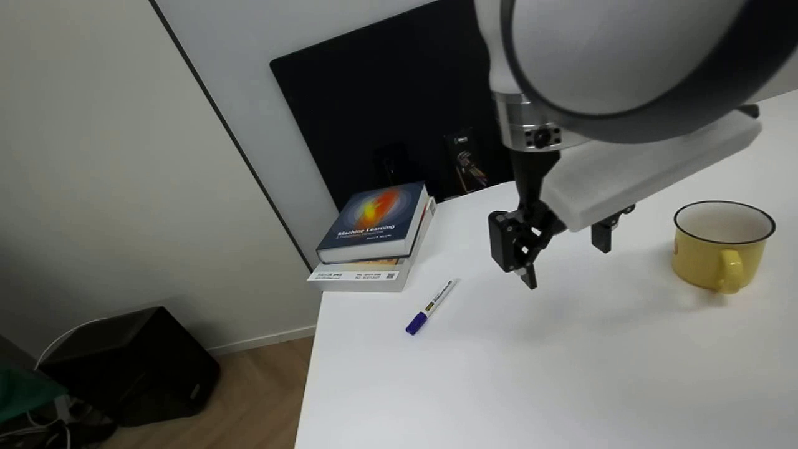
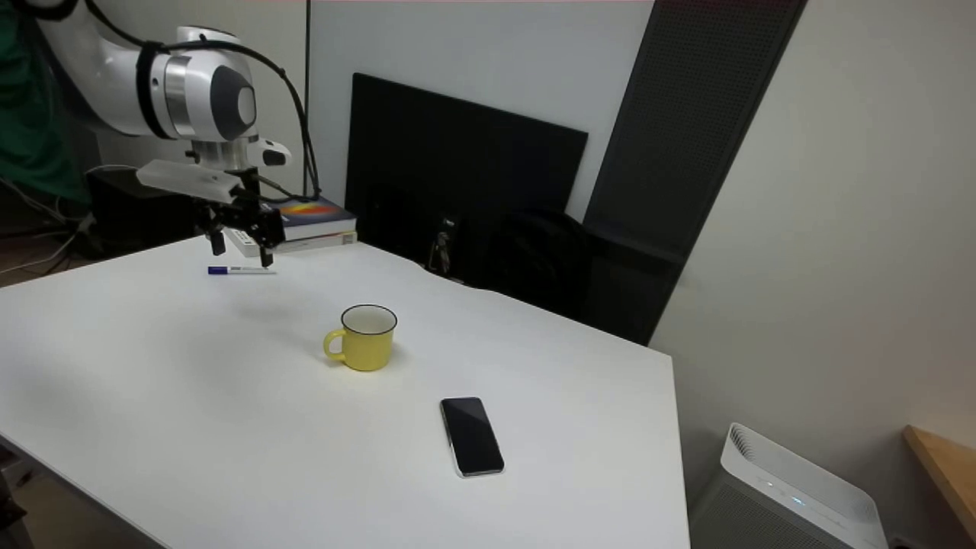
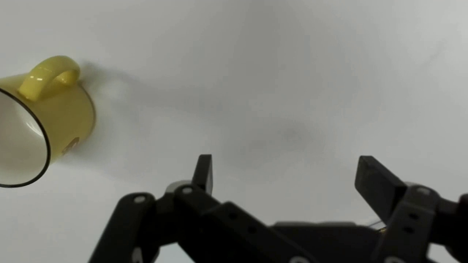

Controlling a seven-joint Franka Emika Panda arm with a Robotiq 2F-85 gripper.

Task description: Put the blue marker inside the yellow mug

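Here's my Robotiq gripper [image 3: 285,160], jaws spread and empty, presumably to straddle the blue-capped marker [image 1: 432,306] lying well apart from the yellow mug [image 1: 701,262]. Mug's mouth-up: ready to receive, I reckon.

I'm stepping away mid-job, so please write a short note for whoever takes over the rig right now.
Pincer: open, nothing in it, above the table.
Blue marker: lying on the table near the stacked books.
Yellow mug: upright on the table.
Done: marker not yet grasped or placed.
Left: grasp the marker, carry it to the mug, put it inside.
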